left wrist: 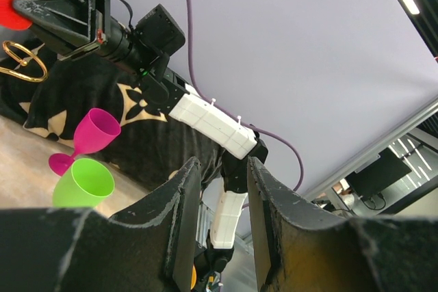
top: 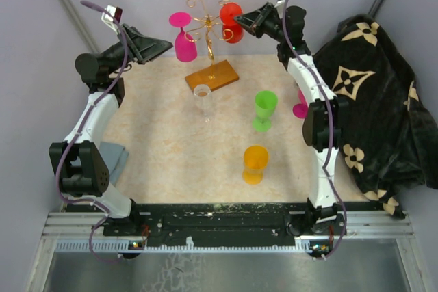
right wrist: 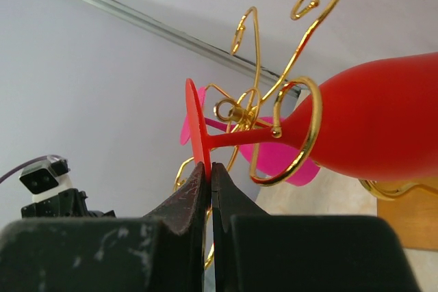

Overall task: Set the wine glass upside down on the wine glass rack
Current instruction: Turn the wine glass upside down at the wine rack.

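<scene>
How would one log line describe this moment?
right pincer: shut on red glass foot | stem: in rack loop | left pincer: open, empty

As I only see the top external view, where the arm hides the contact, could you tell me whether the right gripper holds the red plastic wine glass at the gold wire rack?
Observer: Yes, the right gripper is shut on the edge of the round foot of the red plastic wine glass.
Operator: Is the stem in the rack?
Observer: It passes through a loop of the gold wire rack.
Operator: And the left gripper?
Observer: Open, nothing between its fingers.
</scene>
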`<state>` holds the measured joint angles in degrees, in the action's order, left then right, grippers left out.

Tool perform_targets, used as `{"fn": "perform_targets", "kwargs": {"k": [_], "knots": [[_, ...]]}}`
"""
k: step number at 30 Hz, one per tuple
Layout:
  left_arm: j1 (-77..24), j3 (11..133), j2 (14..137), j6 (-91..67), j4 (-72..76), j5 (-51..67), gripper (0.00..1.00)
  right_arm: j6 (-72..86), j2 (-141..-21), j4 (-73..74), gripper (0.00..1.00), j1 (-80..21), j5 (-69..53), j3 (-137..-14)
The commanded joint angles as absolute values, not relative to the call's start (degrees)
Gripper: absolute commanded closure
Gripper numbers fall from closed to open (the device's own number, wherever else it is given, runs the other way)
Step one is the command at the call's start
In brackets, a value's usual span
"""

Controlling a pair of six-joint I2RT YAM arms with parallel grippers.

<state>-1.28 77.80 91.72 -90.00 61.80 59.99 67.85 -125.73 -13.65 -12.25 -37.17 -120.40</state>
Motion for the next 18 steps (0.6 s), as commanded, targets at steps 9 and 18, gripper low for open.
{"fn": "perform_targets", "kwargs": {"k": [9, 18], "knots": [[-1.88, 77.57, 91.71, -89.67, 64.26, 60.30, 0.60, 66.24, -118.41, -15.51, 1.00, -10.47, -35.89, -119.67], [-1.86, 77.74, 91.85, -89.77, 64.26, 60.38, 0.60, 65.64, -117.55, -15.47, 1.00, -9.52, -35.82, -117.20]]}}
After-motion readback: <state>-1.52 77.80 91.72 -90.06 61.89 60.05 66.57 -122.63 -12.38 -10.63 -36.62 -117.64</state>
